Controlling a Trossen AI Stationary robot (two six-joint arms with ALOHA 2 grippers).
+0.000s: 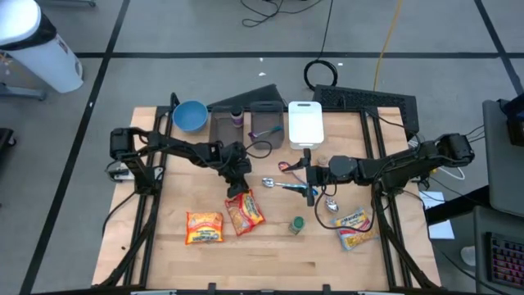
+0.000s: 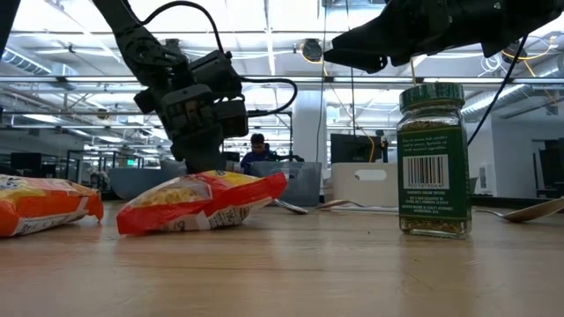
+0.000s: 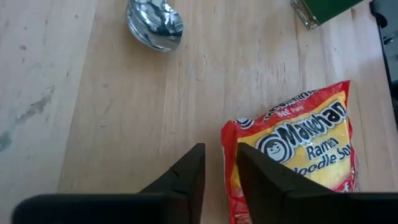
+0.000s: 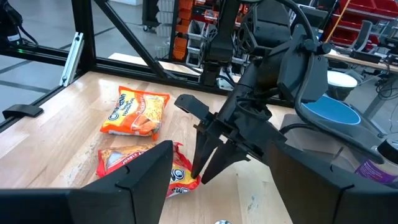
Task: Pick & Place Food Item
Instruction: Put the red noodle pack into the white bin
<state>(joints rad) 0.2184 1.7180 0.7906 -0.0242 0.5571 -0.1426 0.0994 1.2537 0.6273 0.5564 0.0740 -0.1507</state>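
Note:
A red and yellow ramen packet [image 1: 244, 212] lies flat on the wooden table near its middle; it also shows in the low view [image 2: 198, 201]. My left gripper [image 1: 237, 187] stands at the packet's far end, fingers pointing down and nearly together [image 3: 221, 152] around the packet's edge. My right gripper [image 1: 309, 174] hovers partly open and empty to the right of it, above the table [image 4: 221, 152]. My left gripper comes from above, pointing down, at the far edge of the ramen packet [image 3: 227, 134]. The red sealed edge sits in the narrow gap between the two fingers. The packet lies on the table, not lifted.
A second orange packet [image 1: 205, 227] lies left of the first and a yellow one [image 1: 354, 228] at the right. A green spice jar [image 1: 296, 224] stands between them. Two spoons [image 1: 278, 183] [image 1: 330, 203], a blue bowl [image 1: 190, 115], two dark containers [image 1: 266, 121] and a white bin [image 1: 305, 123] lie farther back.

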